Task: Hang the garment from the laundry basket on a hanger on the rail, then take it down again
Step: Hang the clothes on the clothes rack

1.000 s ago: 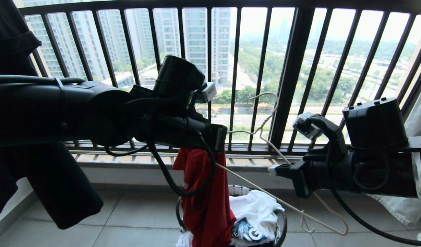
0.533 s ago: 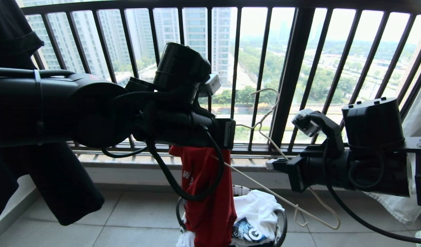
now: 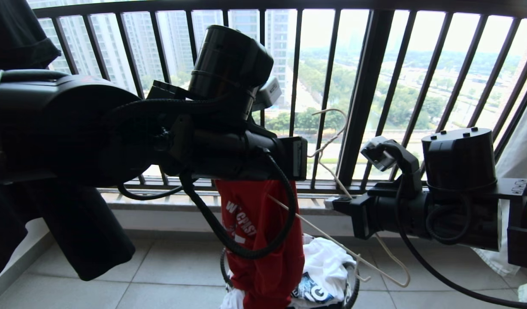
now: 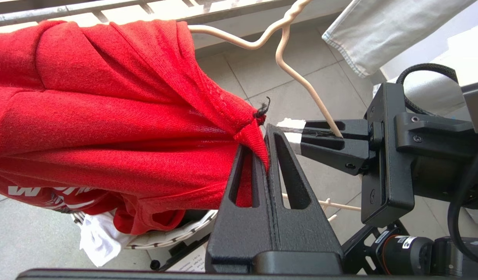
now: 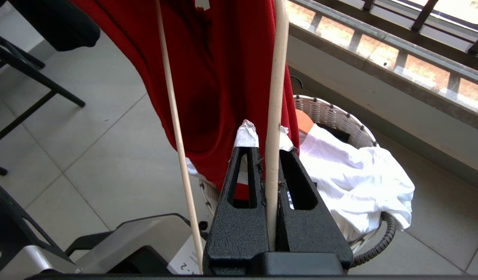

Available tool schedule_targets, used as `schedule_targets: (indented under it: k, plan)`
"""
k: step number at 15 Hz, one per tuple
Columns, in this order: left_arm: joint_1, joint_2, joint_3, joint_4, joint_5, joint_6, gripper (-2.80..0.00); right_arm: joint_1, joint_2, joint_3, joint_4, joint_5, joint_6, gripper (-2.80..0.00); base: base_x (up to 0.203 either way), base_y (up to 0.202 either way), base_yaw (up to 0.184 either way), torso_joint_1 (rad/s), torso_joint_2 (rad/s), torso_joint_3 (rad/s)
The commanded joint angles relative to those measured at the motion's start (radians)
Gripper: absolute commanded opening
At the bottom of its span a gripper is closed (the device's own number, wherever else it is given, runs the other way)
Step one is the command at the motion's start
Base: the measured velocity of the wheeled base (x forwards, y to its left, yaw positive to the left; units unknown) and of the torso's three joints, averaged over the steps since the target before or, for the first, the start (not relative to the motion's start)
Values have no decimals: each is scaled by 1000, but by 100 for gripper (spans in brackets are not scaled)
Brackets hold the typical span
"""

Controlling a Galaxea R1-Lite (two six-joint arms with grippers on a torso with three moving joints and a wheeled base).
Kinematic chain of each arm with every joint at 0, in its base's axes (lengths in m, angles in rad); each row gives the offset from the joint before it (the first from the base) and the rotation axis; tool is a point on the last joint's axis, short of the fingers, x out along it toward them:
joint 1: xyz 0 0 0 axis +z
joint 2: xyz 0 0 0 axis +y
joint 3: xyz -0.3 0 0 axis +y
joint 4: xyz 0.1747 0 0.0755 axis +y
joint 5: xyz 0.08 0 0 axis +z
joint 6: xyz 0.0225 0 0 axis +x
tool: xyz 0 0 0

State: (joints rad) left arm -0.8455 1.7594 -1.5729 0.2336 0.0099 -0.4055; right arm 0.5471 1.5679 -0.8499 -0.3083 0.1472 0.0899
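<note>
The red garment (image 3: 263, 240) hangs bunched from my left gripper (image 4: 262, 136), which is shut on a fold of its edge (image 4: 250, 134). Its lower end still reaches down into the laundry basket (image 3: 353, 279). My right gripper (image 3: 332, 202) stands just to the right of it, shut on one slanted arm of the thin pale hanger (image 5: 276, 77). The hanger's hook (image 3: 343, 124) points up in front of the window bars. One hanger arm (image 4: 223, 33) meets the top of the garment; whether it is inside the cloth I cannot tell. The rail is out of view.
A white printed T-shirt (image 3: 328, 262) lies in the basket. A black shirt (image 3: 74, 231) hangs at the left and a pale cloth (image 3: 521, 154) at the right. The dark barred window railing (image 3: 366, 86) stands close behind both arms. Black chair legs (image 5: 28, 101) stand on the tiled floor.
My left arm has risen and moved a little right, lifting the garment higher so its white lettering shows. My right gripper with the hanger has shifted slightly left and up.
</note>
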Motion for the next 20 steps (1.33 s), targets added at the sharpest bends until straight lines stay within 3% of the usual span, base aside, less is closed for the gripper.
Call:
schedule_targets:
  k: [1,6,9,13,16,20]
  plan:
    - [-1,0,-8,-2,34,-4,-280,19,3,5,-2,0,4,-280,0,0,0,0,0,0]
    - [22,-20,-24,-10,102,-8,-280,15,-6,17,9,-3,-28,-280,0,0,0,0,0,0]
    - [63,-4,-18,-57,166,48,-280,0,-25,14,18,-5,-42,-280,0,0,0,0,0,0]
    - [92,21,-25,-61,195,66,-280,-41,-42,6,20,-5,-44,-280,0,0,0,0,0,0]
    - [161,69,-39,-180,274,108,-280,-42,-45,6,20,-5,-53,-280,0,0,0,0,0,0]
    - [198,72,-41,-212,285,130,-280,-56,-46,5,20,-5,-58,-280,0,0,0,0,0,0]
